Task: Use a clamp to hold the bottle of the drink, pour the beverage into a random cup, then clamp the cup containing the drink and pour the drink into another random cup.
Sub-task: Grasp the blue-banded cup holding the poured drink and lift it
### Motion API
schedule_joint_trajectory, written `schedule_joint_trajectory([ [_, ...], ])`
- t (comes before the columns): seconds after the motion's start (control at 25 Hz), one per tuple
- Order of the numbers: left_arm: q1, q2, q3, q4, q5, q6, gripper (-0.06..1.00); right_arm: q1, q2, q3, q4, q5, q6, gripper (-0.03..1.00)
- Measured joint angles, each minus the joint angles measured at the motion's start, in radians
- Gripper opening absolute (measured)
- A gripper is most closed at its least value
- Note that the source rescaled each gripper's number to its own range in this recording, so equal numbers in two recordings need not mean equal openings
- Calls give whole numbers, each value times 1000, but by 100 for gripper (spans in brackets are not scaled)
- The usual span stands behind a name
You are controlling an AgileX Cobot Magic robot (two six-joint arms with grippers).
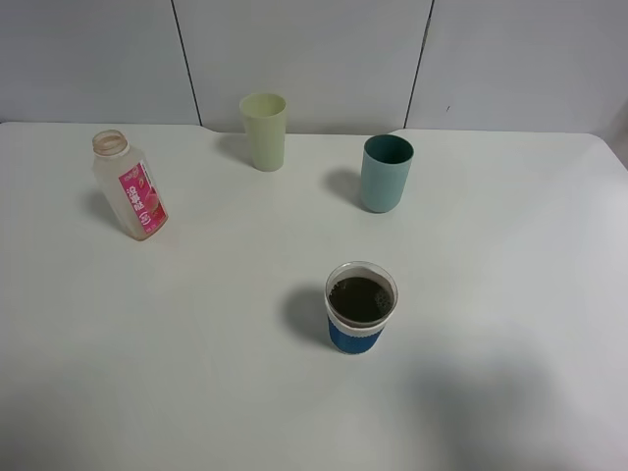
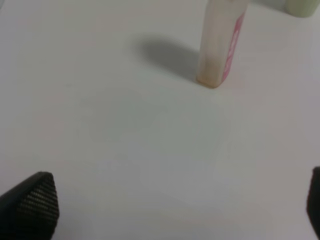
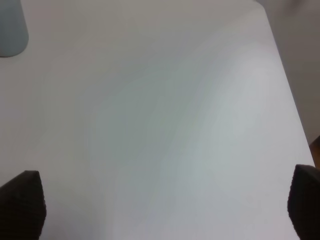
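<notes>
The clear bottle (image 1: 130, 185) with a pink-red label stands capless and looks empty at the table's left rear; the left wrist view shows its lower body (image 2: 220, 45). A short cup (image 1: 360, 307) with a blue lower band sits near the middle front, holding dark brown beverage (image 1: 360, 298). The teal tumbler (image 1: 386, 173) stands behind it, its edge (image 3: 11, 27) showing in the right wrist view. Neither arm appears in the high view. My left gripper (image 2: 175, 210) is open, well short of the bottle. Open too is my right gripper (image 3: 165, 210), over bare table.
A pale yellow-green tumbler (image 1: 264, 130) stands at the rear between bottle and teal tumbler, its base (image 2: 303, 7) just visible in the left wrist view. The white table (image 1: 196, 373) ends at a wall behind, and its right edge (image 3: 287, 95) shows in the right wrist view.
</notes>
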Motion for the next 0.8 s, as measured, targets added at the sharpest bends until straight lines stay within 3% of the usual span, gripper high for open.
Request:
schedule_joint_trajectory([
  [0.8, 0, 0, 0, 0, 0, 2, 100, 0, 0, 0, 0, 0, 0, 90],
])
